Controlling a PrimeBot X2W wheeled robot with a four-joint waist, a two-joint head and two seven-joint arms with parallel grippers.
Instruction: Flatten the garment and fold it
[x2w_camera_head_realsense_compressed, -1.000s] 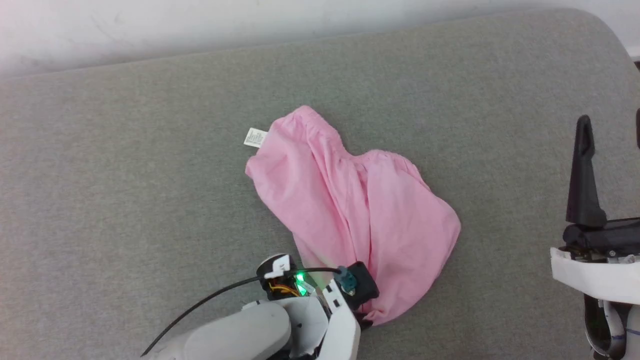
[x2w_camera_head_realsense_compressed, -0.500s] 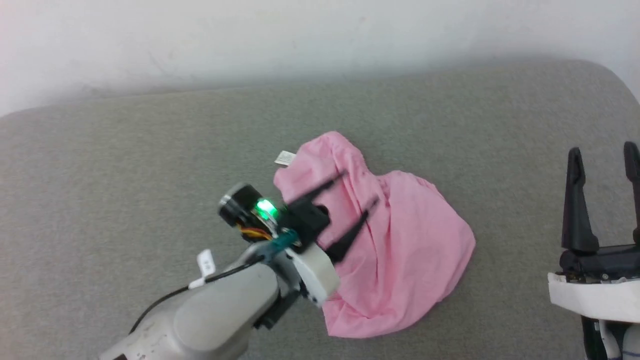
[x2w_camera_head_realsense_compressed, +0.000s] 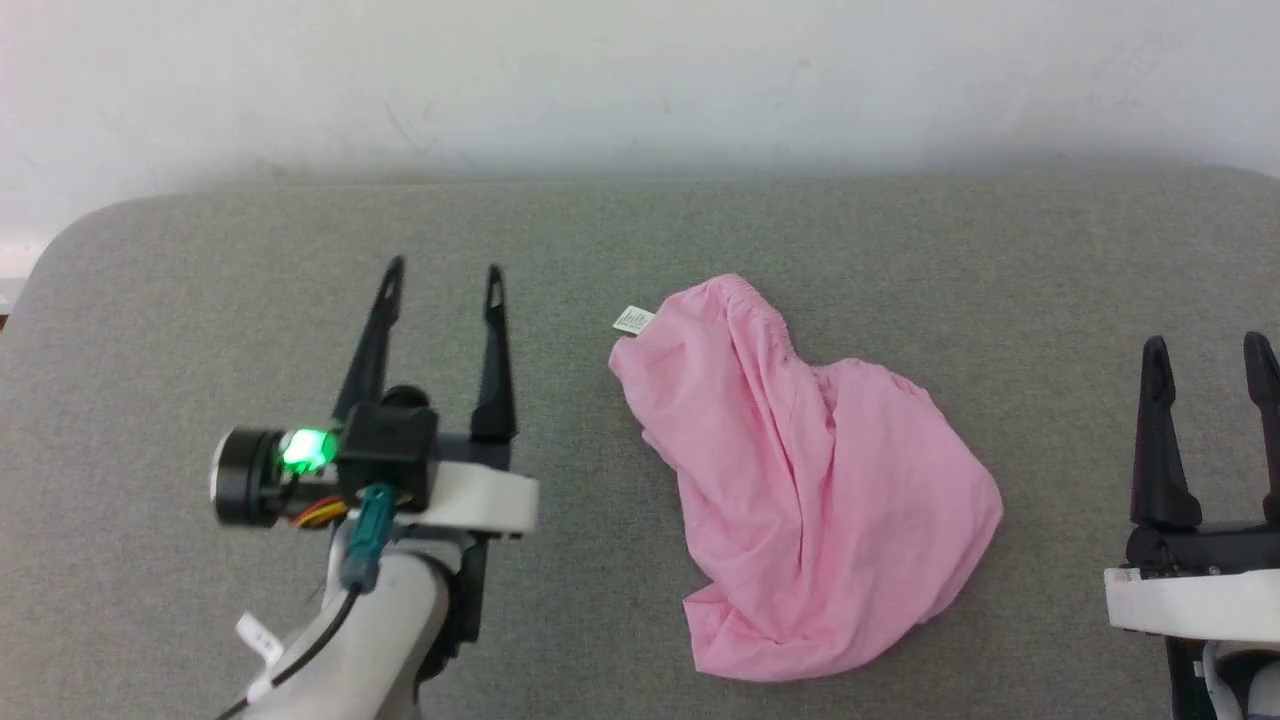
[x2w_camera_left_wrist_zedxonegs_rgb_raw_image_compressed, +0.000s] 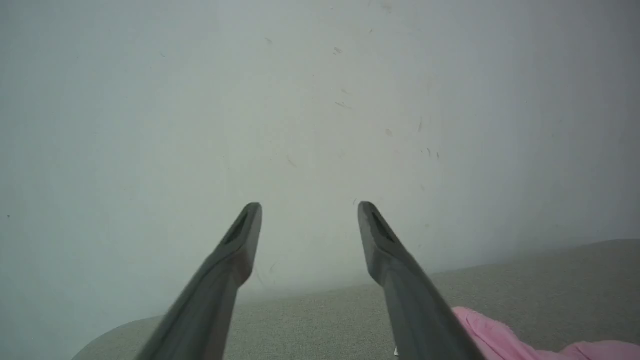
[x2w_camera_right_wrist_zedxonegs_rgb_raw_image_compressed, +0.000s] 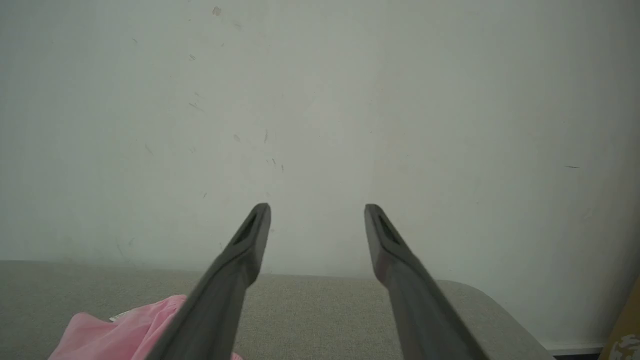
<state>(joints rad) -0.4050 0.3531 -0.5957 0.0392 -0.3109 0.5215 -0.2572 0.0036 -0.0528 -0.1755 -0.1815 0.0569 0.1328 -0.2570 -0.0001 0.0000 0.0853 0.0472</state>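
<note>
Though cropped at the edge, our right claw (x2w_camera_head_realsense_compressed: 1206, 345) gapes empty, like our left claw (x2w_camera_head_realsense_compressed: 443, 270).
Garment (x2w_camera_head_realsense_compressed: 820, 480) bunched on grey padding (x2w_camera_head_realsense_compressed: 900, 230); white wall (x2w_camera_head_realsense_compressed: 640, 80) behind.

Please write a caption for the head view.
Crumpled pink garment on grey surface between left gripper and right gripper, jaws open.

One pink garment (x2w_camera_head_realsense_compressed: 810, 500) mid-frame with one white label (x2w_camera_head_realsense_compressed: 632, 319); two grippers, left gripper (x2w_camera_head_realsense_compressed: 445, 266) and right gripper (x2w_camera_head_realsense_compressed: 1207, 343), two dark fingers (x2w_camera_head_realsense_compressed: 370, 350) each; one grey cushion (x2w_camera_head_realsense_compressed: 200, 300); one green light (x2w_camera_head_realsense_compressed: 305, 447).
</note>
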